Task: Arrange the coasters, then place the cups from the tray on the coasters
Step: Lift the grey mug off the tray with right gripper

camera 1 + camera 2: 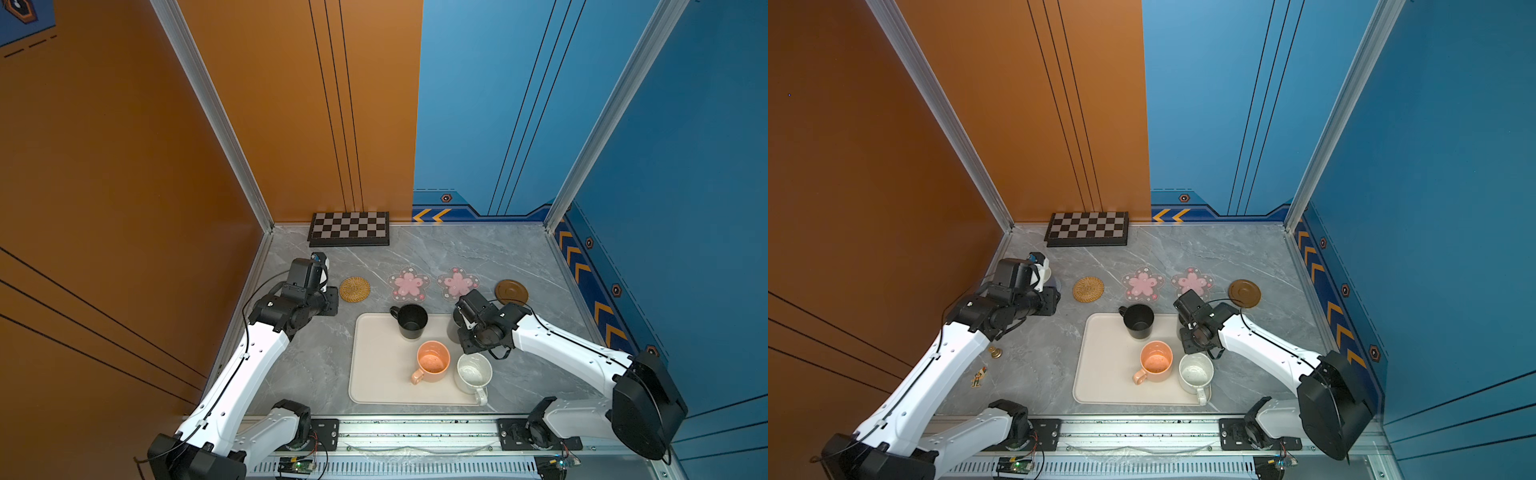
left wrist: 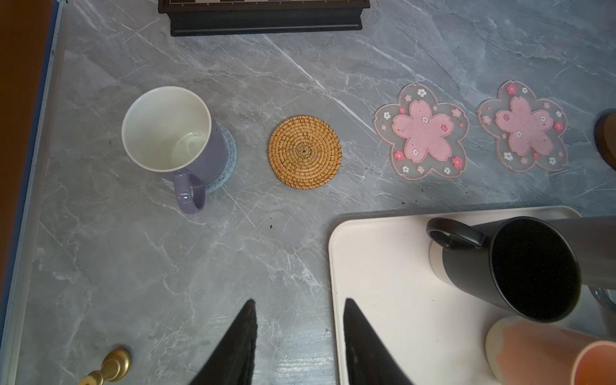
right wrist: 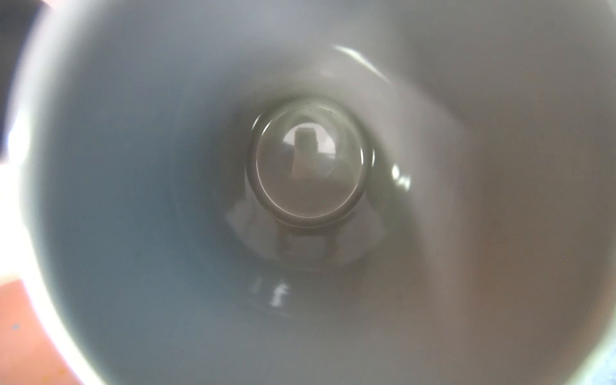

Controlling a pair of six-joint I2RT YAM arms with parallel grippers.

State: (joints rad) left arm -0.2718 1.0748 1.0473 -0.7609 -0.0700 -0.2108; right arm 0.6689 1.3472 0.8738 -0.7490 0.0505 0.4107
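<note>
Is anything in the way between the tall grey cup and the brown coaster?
Nothing I can see. The grey cup stands at the tray's far right corner, and the brown coaster lies just beyond it on the table. The right arm hides part of the gap, so that bit is unsure.

Tray (image 1: pixel 374 374) sits mid-tabletop (image 1: pixel 316 365), toward 6 o'clock. Behind it, a row runs from 9 to 3: woven coaster (image 2: pixel 230 156), rattan coaster (image 1: pixel 354 289), left flower coaster (image 1: pixel 408 284), right flower coaster (image 1: pixel 457 283), wooden coaster (image 1: pixel 511 291), all apart. End cup (image 2: pixel 166 128) stands on the woven coaster. Checkered board (image 1: pixel 350 228) lies at 11, against the back wall.

On the tray: far cup (image 1: pixel 411 321) at 12, tall cup (image 3: pixel 166 233) at 2, left near cup (image 1: pixel 433 360) and right near cup (image 1: pixel 473 372) just beside each other at 5.

Metal piece (image 1: pixel 995 352) and figurine (image 1: pixel 978 377) lie on the tabletop at 8 off the tray.
</note>
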